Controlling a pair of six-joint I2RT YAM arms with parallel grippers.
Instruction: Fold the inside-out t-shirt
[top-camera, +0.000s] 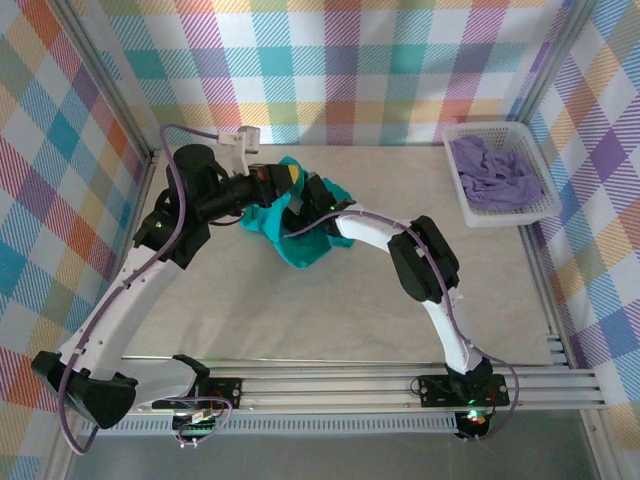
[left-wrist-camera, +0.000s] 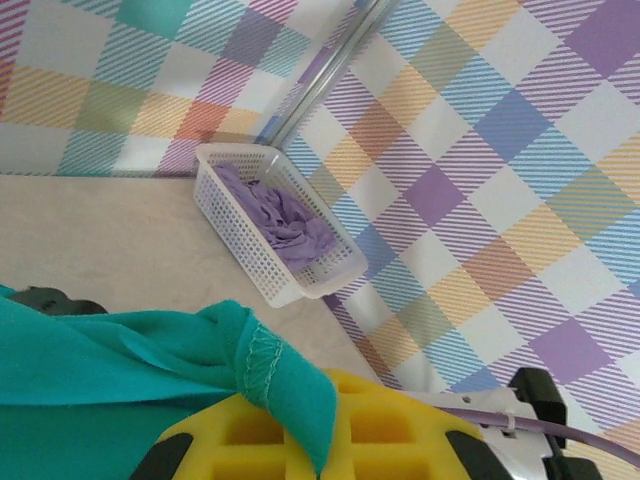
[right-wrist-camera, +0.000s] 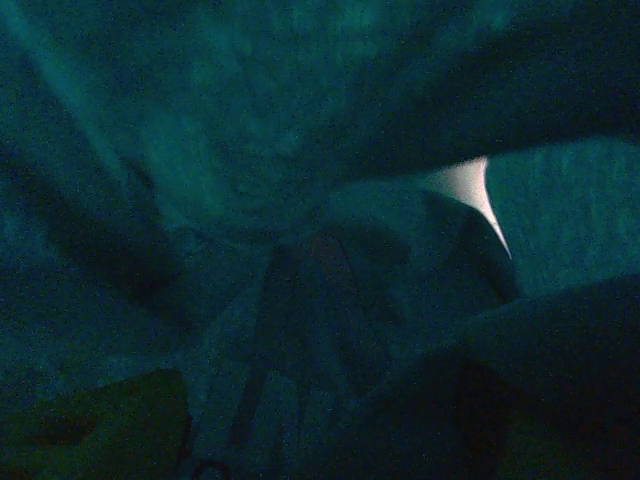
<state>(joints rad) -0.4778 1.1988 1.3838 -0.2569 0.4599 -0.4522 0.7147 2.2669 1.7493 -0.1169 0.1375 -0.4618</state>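
Our left pincer (top-camera: 287, 180) clamps the shirt (top-camera: 300, 245), bunched just beneath it; our right pincer (top-camera: 316, 196) lies buried inside, spread we cannot tell

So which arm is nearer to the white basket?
Right. The right arm bends close by, left of the basket; the left arm is farther left, beyond the t-shirt.

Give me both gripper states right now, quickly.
The left gripper is shut on the t-shirt at its hem.
The right gripper is buried in t-shirt folds: cannot tell.
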